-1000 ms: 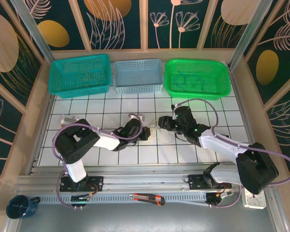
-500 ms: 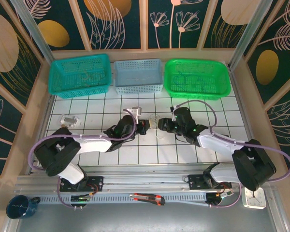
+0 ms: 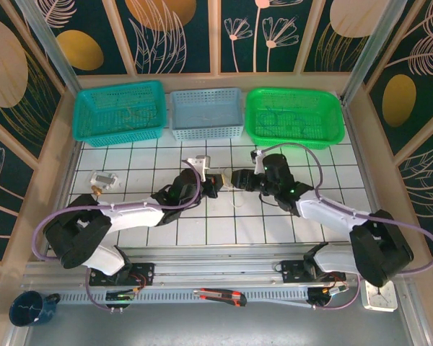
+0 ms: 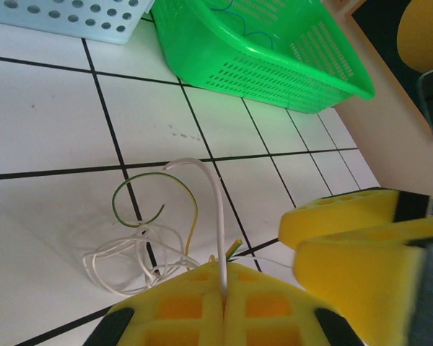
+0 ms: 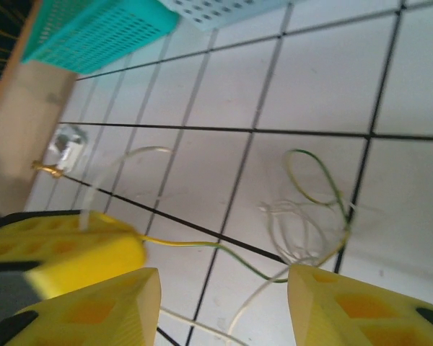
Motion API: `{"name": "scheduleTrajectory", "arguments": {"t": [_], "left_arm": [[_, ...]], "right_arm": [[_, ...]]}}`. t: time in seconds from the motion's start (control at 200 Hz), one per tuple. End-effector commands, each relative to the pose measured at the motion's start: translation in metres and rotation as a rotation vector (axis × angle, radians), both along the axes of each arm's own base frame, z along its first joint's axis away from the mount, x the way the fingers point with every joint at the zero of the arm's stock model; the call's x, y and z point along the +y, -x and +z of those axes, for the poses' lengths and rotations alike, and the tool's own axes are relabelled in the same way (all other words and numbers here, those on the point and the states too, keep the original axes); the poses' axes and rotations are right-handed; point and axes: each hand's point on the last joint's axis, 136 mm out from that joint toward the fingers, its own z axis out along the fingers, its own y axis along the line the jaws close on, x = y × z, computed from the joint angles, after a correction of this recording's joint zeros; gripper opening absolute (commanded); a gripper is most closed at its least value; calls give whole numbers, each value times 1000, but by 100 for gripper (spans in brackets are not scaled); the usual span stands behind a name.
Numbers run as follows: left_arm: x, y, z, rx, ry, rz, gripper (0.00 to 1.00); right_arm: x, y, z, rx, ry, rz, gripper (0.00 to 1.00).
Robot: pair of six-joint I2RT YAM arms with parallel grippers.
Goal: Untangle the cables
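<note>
Left gripper (image 4: 224, 292): pinching white strand (image 4: 218, 216), shifted farther out. Right gripper (image 5: 224, 285): fingers spread, following alongside. Cables (image 4: 137, 249): strand likely drawing free.

The desk (image 4: 43, 115) is glossy white tile with dark grout, and the green basket (image 4: 274, 65) is smooth perforated plastic. The cables (image 4: 140, 232) look smooth and plastic-sheathed; the left tool (image 4: 224, 306) is matt yellow plastic.
</note>
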Motion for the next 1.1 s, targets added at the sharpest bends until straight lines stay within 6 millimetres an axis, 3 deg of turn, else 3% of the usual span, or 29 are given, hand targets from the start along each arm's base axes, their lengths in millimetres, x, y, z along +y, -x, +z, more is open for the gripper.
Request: {"name": "scheduleTrajectory", "arguments": {"t": [0.0,0.17,0.405,0.656,0.961,1.096], "left_arm": [[-7,-6,28,-36,30,-12,0],[-16,-6,46,-27,70,-49,0],[-27,-3,69,-25,128,-94,0],[-32,-3,81,-13,156,-108,0],[-23,-5,91,-73,147,-103,0],[-17,-4,96,-125,126,-114,0]], "right_arm": [[7,10,20,-109,-28,101,49],[12,18,23,-180,-4,171,48],[12,13,15,-224,45,168,48],[21,19,8,-232,62,205,49],[3,22,-8,-222,99,165,48],[-11,15,0,-216,48,124,44]]}}
